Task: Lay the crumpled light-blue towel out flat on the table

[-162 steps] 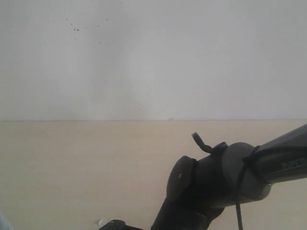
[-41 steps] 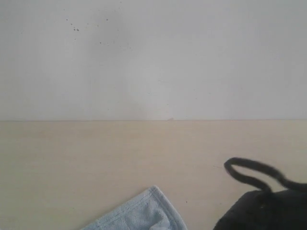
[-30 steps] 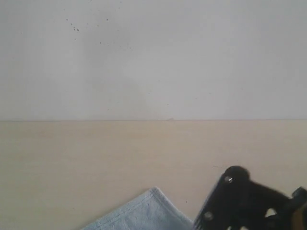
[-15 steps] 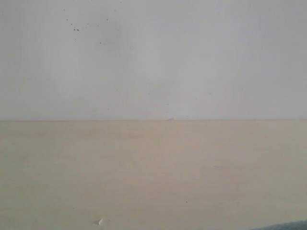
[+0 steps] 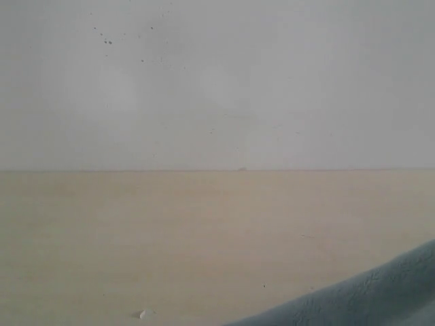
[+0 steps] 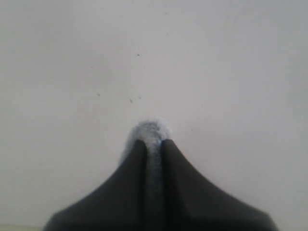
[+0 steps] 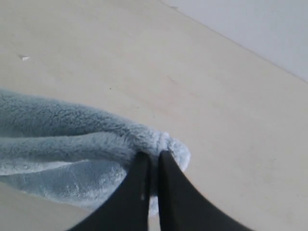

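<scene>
Step in hand: I judge this to be the carry-and-stretch stage. Both arms have a hold on the cloth, and nothing I can see lies flat yet.
Left gripper (image 6: 153, 144): its dark fingers are pressed together on a small tuft of pale blue pile that pokes out past the tips. Behind it is only a plain pale surface, and I cannot tell whether that is wall or tabletop.
Right gripper (image 7: 153, 161): it is pinched onto a rolled edge of the towel (image 5: 380, 295). The cloth trails away from the tips in thick folds, bunched rather than stretched.
Towel position: in the exterior view only a fuzzy blue slope shows, at the near right corner. Most of it is out of frame, so I cannot say how much touches the table (image 5: 170, 238).
Table: the beige top is bare across the middle and the far side, up to the white wall (image 5: 217, 81). A small white speck (image 5: 142, 314) sits near the front edge, left of centre.
Next move: I would draw the two held points apart, left and right, until the span between them goes taut. Then I would lower the cloth onto the bare middle and drag it so the hanging part lays out behind the held edge.
Caution: both pinches look shallow, on pile near an edge. A hard pull could slip one corner free, so I would tension it gently.
</scene>
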Controlling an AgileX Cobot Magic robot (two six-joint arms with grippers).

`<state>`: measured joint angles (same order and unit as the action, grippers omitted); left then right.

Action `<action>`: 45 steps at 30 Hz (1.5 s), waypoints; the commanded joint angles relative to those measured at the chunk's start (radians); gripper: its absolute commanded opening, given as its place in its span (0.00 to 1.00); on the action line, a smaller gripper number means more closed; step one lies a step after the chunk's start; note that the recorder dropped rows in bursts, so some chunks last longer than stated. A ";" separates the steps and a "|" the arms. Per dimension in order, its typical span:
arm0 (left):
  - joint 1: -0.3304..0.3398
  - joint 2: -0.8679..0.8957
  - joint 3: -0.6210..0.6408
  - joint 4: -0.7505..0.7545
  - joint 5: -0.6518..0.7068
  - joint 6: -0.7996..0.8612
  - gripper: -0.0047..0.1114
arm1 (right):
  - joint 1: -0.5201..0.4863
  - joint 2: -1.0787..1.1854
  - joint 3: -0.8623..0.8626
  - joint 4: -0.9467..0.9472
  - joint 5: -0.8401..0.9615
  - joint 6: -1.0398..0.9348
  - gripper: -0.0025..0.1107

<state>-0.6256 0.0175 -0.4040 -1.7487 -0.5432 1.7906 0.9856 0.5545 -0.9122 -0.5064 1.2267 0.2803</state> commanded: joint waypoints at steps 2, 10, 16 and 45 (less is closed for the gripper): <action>-0.002 0.085 0.113 0.004 0.007 -0.069 0.08 | 0.000 0.111 -0.007 -0.106 -0.006 0.018 0.02; -0.002 0.282 0.129 0.004 -0.120 -0.097 0.08 | -0.006 0.360 -0.007 -0.208 -0.038 0.081 0.02; -0.002 0.356 0.129 0.004 -0.248 -0.097 0.08 | -0.248 0.499 -0.007 -0.132 -0.276 0.082 0.02; 0.235 1.132 -0.132 0.004 -0.020 -0.093 0.08 | -0.695 0.983 -0.197 0.488 -0.518 -0.470 0.02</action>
<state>-0.4733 1.1096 -0.5004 -1.7345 -0.7029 1.7103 0.3183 1.5359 -1.1003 -0.1357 0.7074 -0.1050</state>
